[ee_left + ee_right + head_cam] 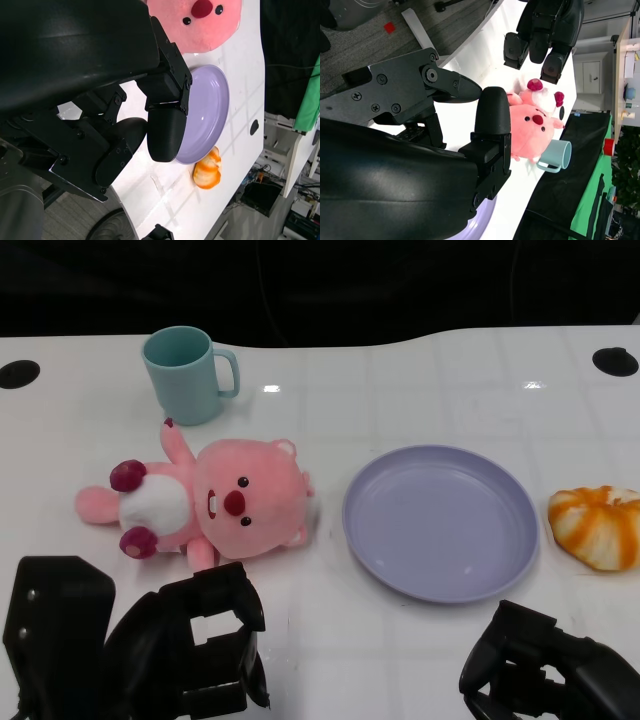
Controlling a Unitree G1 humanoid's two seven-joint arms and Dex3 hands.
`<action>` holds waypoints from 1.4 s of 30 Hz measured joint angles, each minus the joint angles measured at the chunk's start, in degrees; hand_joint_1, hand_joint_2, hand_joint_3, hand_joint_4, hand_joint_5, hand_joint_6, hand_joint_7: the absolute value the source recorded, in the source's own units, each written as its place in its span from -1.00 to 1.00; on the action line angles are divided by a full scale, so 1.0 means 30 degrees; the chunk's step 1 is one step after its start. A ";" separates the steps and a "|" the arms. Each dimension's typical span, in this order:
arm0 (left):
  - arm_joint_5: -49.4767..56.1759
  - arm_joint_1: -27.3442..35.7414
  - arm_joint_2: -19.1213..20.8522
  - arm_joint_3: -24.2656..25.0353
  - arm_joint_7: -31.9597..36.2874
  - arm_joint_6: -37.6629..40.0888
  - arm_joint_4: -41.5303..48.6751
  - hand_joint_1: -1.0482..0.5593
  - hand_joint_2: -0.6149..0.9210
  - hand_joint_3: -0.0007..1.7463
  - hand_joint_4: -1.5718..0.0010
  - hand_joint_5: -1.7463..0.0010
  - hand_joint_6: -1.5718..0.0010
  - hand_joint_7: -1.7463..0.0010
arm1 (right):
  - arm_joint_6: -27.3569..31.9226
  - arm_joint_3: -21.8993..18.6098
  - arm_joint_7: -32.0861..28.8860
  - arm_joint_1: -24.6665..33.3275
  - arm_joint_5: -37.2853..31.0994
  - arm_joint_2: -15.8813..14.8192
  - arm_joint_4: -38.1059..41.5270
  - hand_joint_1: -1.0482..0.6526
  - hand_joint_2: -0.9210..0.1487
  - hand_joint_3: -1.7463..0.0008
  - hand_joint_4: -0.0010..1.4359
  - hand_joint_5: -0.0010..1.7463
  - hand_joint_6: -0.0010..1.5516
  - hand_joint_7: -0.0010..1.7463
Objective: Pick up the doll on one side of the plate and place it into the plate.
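Note:
A pink plush doll lies on its back on the white table, to the left of an empty lavender plate. My left hand hovers just in front of the doll, fingers closed and holding nothing. My right hand is low at the front right, below the plate's near rim, also holding nothing. The left wrist view shows the doll's face and the plate beyond the fingers. In the right wrist view the doll lies past my fingers, with the left hand beside it.
A teal mug stands behind the doll, close to its raised arm. An orange-and-white striped soft object lies right of the plate near the table's right edge. Two black round holes mark the table's far corners.

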 measured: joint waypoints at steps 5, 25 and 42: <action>-0.0001 -0.0127 -0.0005 0.0008 0.0019 0.0190 0.0000 0.22 0.40 0.63 -0.15 -1.00 0.01 -0.93 | -0.0002 0.0008 -0.0001 -0.0008 0.0011 0.0004 0.0001 -0.05 -0.91 0.27 -0.10 1.00 -0.45 0.90; 0.0017 -0.0197 -0.0038 0.0154 0.0018 0.0236 0.0003 0.21 0.41 0.63 -0.14 -1.00 0.02 -0.94 | 0.0052 0.0077 -0.0048 -0.0022 0.0017 0.0007 -0.0041 -0.04 -0.92 0.28 -0.11 1.00 -0.45 0.91; 0.0199 -0.0140 -0.0288 0.0371 0.0006 -0.1901 0.0015 0.12 0.34 0.50 0.07 -0.70 0.07 -0.29 | 0.0043 0.0113 -0.0057 -0.0026 -0.0016 0.0007 -0.0036 -0.01 -0.92 0.27 -0.11 1.00 -0.46 0.91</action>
